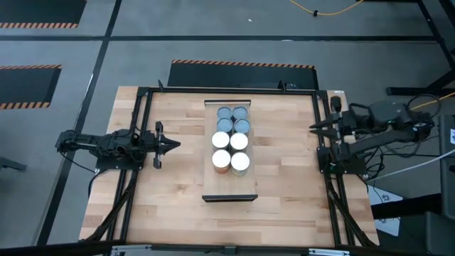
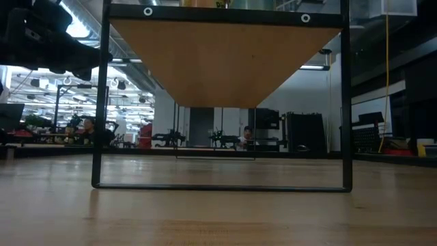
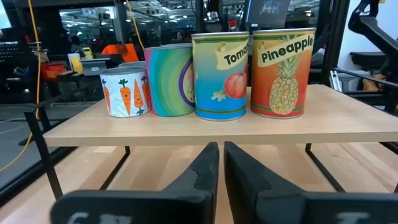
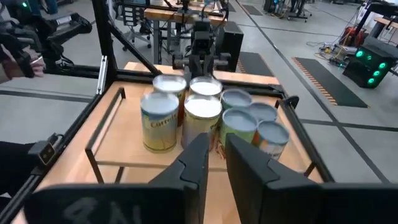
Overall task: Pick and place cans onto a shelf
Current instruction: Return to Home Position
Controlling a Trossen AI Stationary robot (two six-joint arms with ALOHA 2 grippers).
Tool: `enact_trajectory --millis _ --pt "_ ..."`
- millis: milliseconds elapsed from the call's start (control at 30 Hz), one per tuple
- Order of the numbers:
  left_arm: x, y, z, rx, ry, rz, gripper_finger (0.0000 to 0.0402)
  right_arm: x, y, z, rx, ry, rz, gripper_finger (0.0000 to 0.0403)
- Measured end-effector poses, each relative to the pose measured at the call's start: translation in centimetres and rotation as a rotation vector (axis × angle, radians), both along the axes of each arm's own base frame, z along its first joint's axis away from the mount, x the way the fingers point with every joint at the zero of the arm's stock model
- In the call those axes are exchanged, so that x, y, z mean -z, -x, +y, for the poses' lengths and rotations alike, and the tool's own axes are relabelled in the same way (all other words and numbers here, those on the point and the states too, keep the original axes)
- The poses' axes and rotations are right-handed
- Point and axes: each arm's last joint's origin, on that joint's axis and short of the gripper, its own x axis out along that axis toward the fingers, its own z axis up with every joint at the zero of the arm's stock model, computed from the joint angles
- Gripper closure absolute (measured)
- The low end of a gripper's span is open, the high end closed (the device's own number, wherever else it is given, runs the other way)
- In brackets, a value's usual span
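Standing on the shelf (image 1: 229, 186), all the cans (image 1: 221, 140) sit between two empty, narrow claws; the left claw (image 1: 169, 145) is nearer than the right claw (image 1: 315, 129).

Matte-black jointed left arm (image 1: 106, 144) and right arm (image 1: 377, 124), both trailing black cables, end in slim tapered black fingers (image 3: 202, 171).
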Motion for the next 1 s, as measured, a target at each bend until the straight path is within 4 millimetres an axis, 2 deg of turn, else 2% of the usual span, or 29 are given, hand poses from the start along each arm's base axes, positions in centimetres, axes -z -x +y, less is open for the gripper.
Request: enact_trajectory --millis 167,333,700,833,1000 --pt "0.0 0.0 0.0 0.000 0.000 0.000 0.0376 3.5 0.0 0.0 0.002 -0.014 -0.032 0.0342" --pt "0.0 0.0 0.0 0.000 0.000 0.000 0.0376 6.4 1.1 -0.3 0.023 -0.082 -0.075 0.0342" --pt "0.0 0.0 0.0 0.000 -0.001 0.000 0.0393 11.1 3.6 -0.9 0.025 -0.153 -0.207 0.0342" --pt "0.0 0.0 0.0 0.000 -0.001 0.001 0.0398 11.4 3.9 -0.9 0.013 -0.145 -0.285 0.0342" --pt "0.0 0.0 0.0 0.000 -0.002 0.000 0.0400 11.7 3.6 -0.8 0.012 -0.152 -0.278 0.0342"
